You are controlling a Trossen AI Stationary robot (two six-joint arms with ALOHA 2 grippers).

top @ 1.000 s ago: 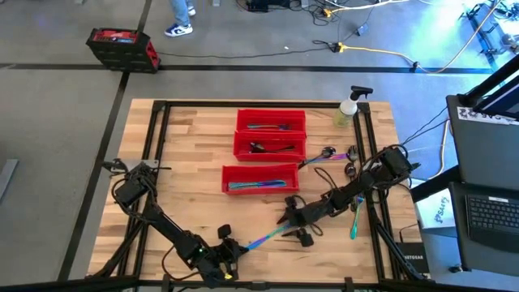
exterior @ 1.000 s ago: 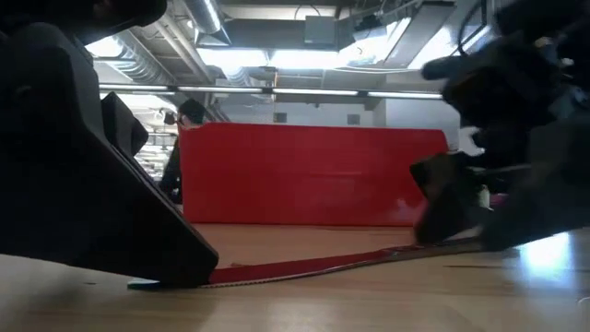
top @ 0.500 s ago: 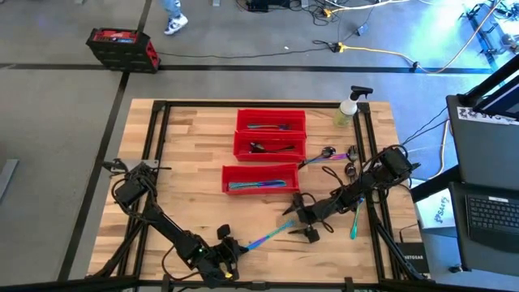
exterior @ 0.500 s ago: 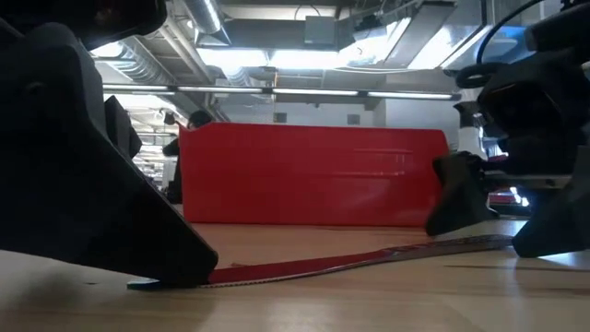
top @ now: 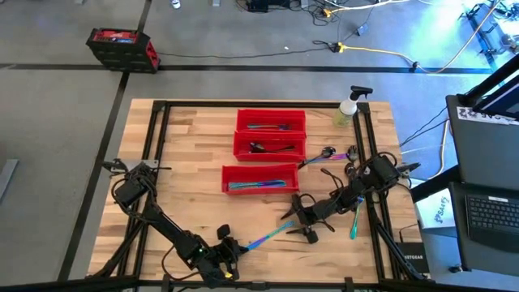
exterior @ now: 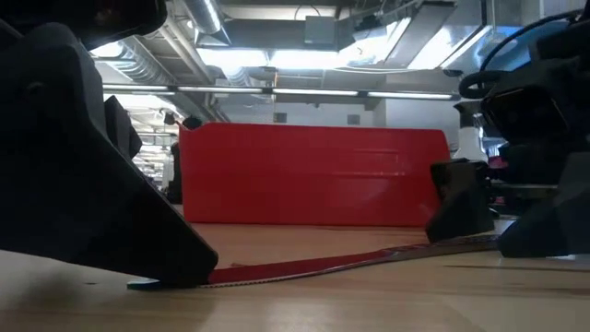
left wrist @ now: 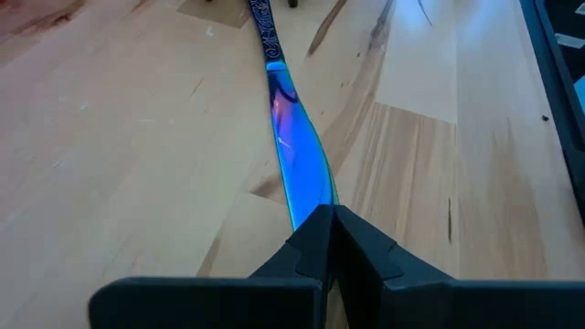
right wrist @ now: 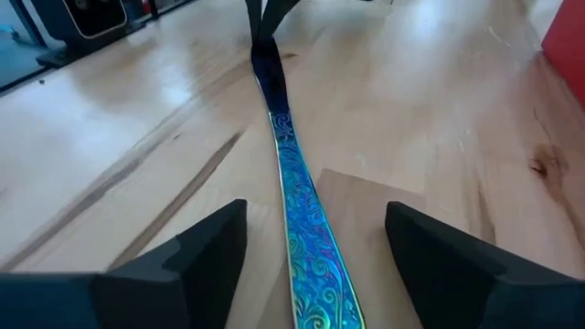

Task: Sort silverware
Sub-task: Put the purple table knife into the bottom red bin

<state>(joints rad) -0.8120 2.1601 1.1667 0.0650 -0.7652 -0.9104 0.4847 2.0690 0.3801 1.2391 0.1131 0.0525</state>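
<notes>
An iridescent blue-teal knife (top: 268, 235) stretches low across the near middle of the table. My left gripper (top: 233, 248) is shut on its blade end, near the table's front edge. My right gripper (top: 305, 224) stands open at the knife's other end. Its two fingers (right wrist: 206, 251) stand on either side of the patterned handle (right wrist: 311, 247) without touching it. In the low view the knife (exterior: 350, 263) runs from my left gripper (exterior: 171, 267) to my right gripper (exterior: 493, 226). More silverware lies in three red bins (top: 270, 147). My left gripper pinches the tip end of the knife's blade (left wrist: 306, 196) between its two fingers. The fingers slant down from the table's near left and lie along the knife. The blade tip (exterior: 138, 284) sits at the table top, and the knife reaches away from the fingers toward my right gripper.
Loose silverware lies at the right: several pieces (top: 328, 152) beside the bins and a teal one (top: 354, 221) by the right arm. A clear spray bottle (top: 347, 110) stands at the far right corner. Black frame rails (top: 154, 146) run along the table's sides.
My right gripper has sunk toward the table and tipped, and shifted a little toward the table's far side, its fingers now low on either side of the knife's handle. The knife and my left gripper have kept still.
</notes>
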